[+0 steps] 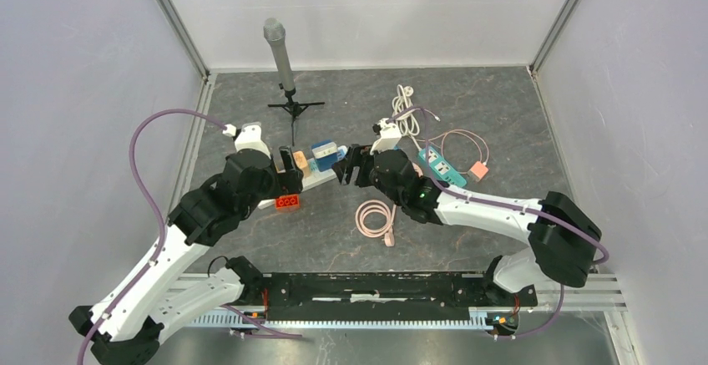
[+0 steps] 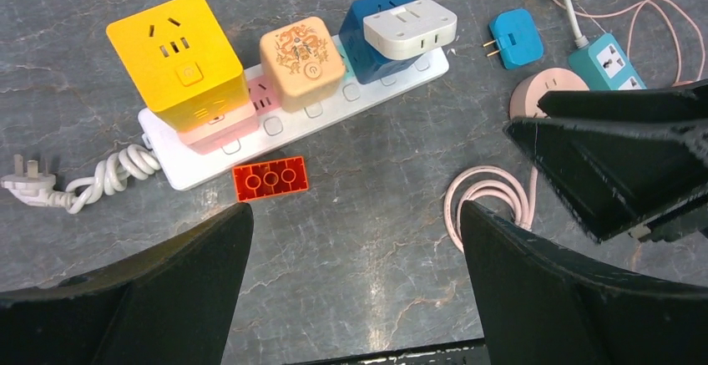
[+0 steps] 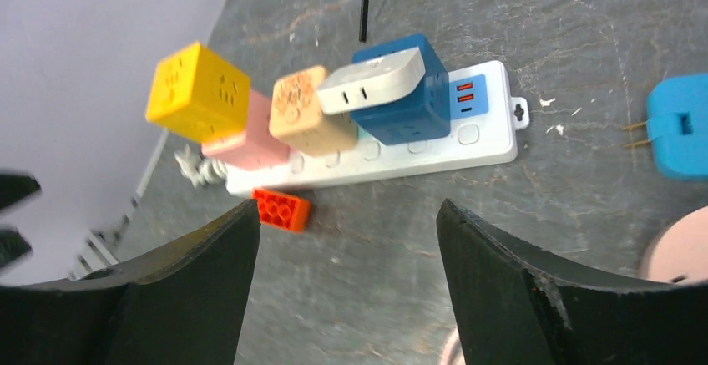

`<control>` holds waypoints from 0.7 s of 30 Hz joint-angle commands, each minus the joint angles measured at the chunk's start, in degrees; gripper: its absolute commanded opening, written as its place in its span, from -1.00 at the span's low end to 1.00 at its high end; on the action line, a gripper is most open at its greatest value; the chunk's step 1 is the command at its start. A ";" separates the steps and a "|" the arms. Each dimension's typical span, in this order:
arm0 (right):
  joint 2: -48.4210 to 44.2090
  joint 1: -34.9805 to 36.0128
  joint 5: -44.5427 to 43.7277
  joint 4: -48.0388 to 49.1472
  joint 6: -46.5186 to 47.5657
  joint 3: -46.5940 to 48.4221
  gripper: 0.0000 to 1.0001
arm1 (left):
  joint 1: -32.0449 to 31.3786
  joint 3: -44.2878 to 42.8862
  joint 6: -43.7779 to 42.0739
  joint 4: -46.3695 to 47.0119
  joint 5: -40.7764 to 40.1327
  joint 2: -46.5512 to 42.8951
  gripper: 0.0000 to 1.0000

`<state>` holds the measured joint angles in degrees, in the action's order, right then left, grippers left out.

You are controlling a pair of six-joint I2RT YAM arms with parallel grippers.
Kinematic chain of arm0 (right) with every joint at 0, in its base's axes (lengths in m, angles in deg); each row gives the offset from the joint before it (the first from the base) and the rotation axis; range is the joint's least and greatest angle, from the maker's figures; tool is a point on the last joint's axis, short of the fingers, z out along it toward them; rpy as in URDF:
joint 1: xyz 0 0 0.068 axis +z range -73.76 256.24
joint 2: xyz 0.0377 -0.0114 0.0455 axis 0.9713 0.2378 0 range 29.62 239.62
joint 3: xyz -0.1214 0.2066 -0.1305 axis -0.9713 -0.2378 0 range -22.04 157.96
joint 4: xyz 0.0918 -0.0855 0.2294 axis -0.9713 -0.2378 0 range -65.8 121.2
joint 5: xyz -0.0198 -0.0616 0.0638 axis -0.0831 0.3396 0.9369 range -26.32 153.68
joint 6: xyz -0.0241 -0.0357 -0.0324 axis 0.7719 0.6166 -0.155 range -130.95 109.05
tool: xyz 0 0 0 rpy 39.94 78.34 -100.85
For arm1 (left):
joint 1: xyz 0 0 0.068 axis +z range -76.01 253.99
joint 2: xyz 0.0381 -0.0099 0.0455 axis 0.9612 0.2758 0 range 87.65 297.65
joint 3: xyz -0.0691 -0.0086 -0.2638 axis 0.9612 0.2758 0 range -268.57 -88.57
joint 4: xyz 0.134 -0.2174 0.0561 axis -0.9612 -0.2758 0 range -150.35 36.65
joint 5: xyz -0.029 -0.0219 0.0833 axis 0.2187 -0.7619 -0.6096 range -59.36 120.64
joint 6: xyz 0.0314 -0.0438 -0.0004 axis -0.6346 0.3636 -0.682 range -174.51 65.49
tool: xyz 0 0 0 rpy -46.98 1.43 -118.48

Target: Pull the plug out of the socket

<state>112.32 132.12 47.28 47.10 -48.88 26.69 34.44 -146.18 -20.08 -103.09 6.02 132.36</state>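
Observation:
A white power strip (image 2: 399, 78) lies on the dark table, also in the top view (image 1: 322, 180) and the right wrist view (image 3: 493, 138). Plugged into it are a yellow cube (image 2: 179, 56), a pink adapter (image 2: 221, 123), a peach cube (image 2: 300, 52) and a blue cube (image 3: 401, 113) with a white adapter (image 2: 409, 27) on top. My left gripper (image 2: 355, 210) is open and empty, above the table just in front of the strip. My right gripper (image 3: 346, 206) is open and empty, near the strip's right end.
A red brick (image 2: 270, 178) lies against the strip's front. A loose blue plug (image 2: 516, 38), a teal socket block (image 1: 441, 164), a coiled pink cable (image 1: 376, 217) and a pink round adapter (image 2: 543, 89) lie to the right. A microphone on a stand (image 1: 280, 48) is behind.

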 commanded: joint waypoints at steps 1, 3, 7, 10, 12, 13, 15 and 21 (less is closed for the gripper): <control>3.29 1.37 -12.57 -0.28 -19.34 3.73 0.61 | 0.35 -3.04 -0.95 -2.31 -1.30 -0.96 1.00; 5.93 1.73 -12.43 -0.19 -24.06 6.18 0.58 | 0.35 -3.26 -0.95 -2.74 -2.14 -1.11 1.00; 13.42 2.38 -10.75 -5.33 -31.75 15.18 0.55 | 0.35 -3.92 -1.18 -5.78 -6.39 -1.96 1.00; 17.62 2.91 -11.41 -7.72 -37.45 19.20 0.49 | 0.35 -4.31 -2.11 -6.83 -7.08 -2.53 1.00; 18.63 3.69 -15.54 -9.73 -43.13 19.55 0.49 | 0.36 -4.66 -2.44 -7.32 -6.54 -2.93 1.00; 18.93 4.05 -18.00 -9.61 -45.61 19.19 0.47 | 0.35 -4.79 -2.44 -7.40 -6.38 -3.14 1.00; 20.22 4.05 -19.37 -10.87 -48.07 20.33 0.44 | 0.35 -5.06 -2.57 -7.40 -5.97 -3.59 1.00; 24.66 4.06 -19.97 -13.94 -49.34 25.63 0.17 | 0.35 -5.18 -2.35 -7.29 -6.46 -4.02 1.00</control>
<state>134.87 136.14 30.67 36.00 -93.31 47.71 34.50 -149.30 -20.45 -110.74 1.54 128.65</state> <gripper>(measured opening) 0.632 0.994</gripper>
